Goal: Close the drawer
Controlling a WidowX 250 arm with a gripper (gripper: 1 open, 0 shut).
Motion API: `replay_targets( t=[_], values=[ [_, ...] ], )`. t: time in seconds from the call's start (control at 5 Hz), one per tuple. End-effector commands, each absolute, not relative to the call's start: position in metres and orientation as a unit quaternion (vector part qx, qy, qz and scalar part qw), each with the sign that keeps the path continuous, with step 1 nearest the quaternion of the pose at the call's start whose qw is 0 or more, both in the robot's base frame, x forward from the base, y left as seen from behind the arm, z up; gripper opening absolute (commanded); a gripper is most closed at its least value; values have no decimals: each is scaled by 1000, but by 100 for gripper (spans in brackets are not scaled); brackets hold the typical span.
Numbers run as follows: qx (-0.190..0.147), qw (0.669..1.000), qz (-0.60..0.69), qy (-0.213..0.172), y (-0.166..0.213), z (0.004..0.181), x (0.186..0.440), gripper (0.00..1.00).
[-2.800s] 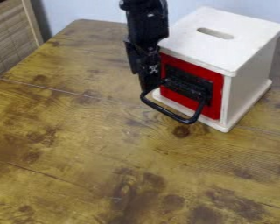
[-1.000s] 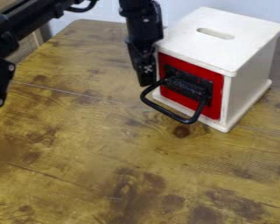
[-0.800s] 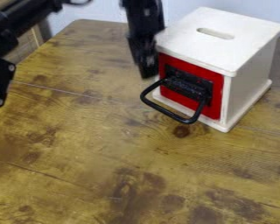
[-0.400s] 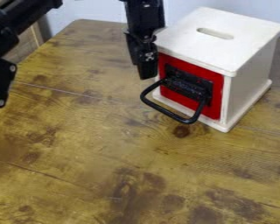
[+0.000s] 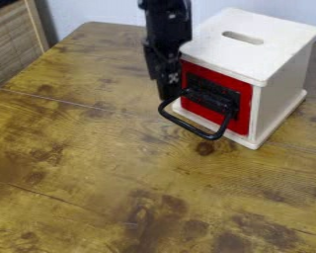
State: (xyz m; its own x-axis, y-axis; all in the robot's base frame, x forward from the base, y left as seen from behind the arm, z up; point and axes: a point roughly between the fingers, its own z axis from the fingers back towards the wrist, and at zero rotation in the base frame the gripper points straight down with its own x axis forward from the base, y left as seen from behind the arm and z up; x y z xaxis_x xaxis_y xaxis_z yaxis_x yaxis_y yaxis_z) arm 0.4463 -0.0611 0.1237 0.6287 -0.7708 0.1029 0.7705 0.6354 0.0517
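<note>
The drawer (image 5: 233, 87) has a red front with a black centre panel and sits in a pale wooden box (image 5: 260, 44) with a slot in its top, at the back right of the table. Its red front looks nearly flush with the box. A black loop handle (image 5: 192, 125) hangs out from it towards the table. My black gripper (image 5: 165, 87) points down right at the drawer's left edge, against or just beside the red front. Its jaws look closed, with nothing between them.
The box stands on a worn wooden table (image 5: 108, 168). A dark knot (image 5: 204, 149) marks the wood just in front of the handle. Slatted wooden furniture (image 5: 13, 40) stands past the table's far left edge.
The black arm parts that crossed the upper left of the view are gone. My gripper has shifted slightly right, staying at the drawer's left edge. The drawer front looks about where it was.
</note>
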Motion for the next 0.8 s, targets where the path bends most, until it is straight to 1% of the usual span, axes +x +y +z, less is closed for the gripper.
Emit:
replay_targets(
  t=[0.0, 0.2, 0.4, 0.6],
  values=[
    [-3, 901, -414, -127, -56, 176, 434, 100],
    [-8, 911, -395, -117, -45, 181, 443, 100],
    [-28, 912, -398, -97, -36, 170, 452, 100],
    [-14, 913, -399, -78, -33, 151, 458, 100]
  ],
)
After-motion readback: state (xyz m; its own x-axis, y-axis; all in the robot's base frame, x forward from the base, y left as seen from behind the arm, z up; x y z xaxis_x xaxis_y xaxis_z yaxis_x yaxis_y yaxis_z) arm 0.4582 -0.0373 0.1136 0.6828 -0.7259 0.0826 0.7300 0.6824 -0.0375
